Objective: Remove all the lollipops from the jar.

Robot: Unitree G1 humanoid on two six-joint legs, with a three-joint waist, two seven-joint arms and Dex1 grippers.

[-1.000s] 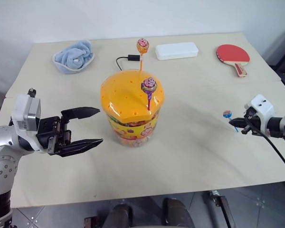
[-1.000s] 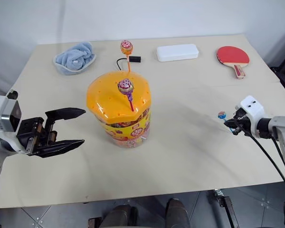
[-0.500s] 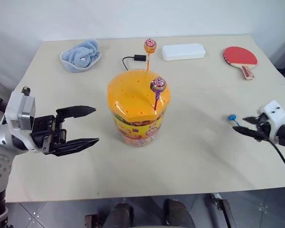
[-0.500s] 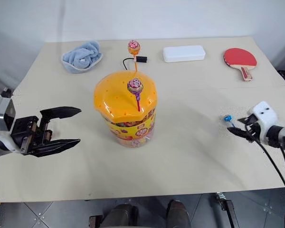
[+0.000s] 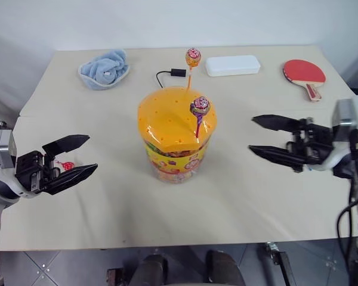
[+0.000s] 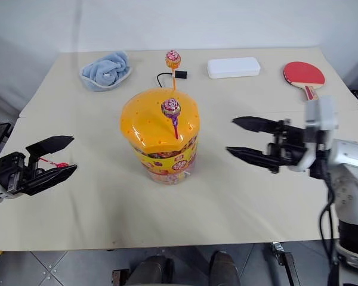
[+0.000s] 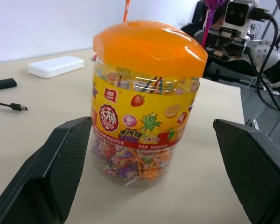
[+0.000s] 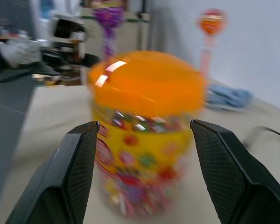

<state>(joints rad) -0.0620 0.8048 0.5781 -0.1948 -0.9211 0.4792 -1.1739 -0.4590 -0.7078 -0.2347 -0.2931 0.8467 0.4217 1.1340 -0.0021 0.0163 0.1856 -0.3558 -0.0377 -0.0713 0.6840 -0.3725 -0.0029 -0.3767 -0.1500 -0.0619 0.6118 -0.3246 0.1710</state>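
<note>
On the pale table [image 5: 256,196], the two grippers face each other from either side of the jar [image 5: 175,134], both hovering level with their fingers pointing inward at it. The left gripper [image 5: 71,159] has its two black fingers spread well apart and empty; the jar stands well away from its tips, toward the table's middle. The right gripper [image 5: 264,136] is likewise spread wide with nothing between its fingers, its tips nearer the jar's side but not touching it. In both wrist views the jar stands upright, framed between that gripper's own parted fingers.

The jar stands on its base, its long axis vertical, with the orange domed lid [image 5: 174,113] on top. Two lollipops rise from holes in that lid: a purple-wrapped one [image 5: 199,107] near the front right of the dome, its stick leaning slightly and its head up, and an orange-wrapped one [image 5: 193,58] at the far edge, its stick almost straight up. A third, red lollipop [image 5: 64,165] lies flat on the table just behind the left gripper's fingers.

Along the far edge lie one crumpled blue cloth [image 5: 105,69], one black cable plug [image 5: 177,72], one flat white box [image 5: 232,65] and one red paddle [image 5: 305,73].
</note>
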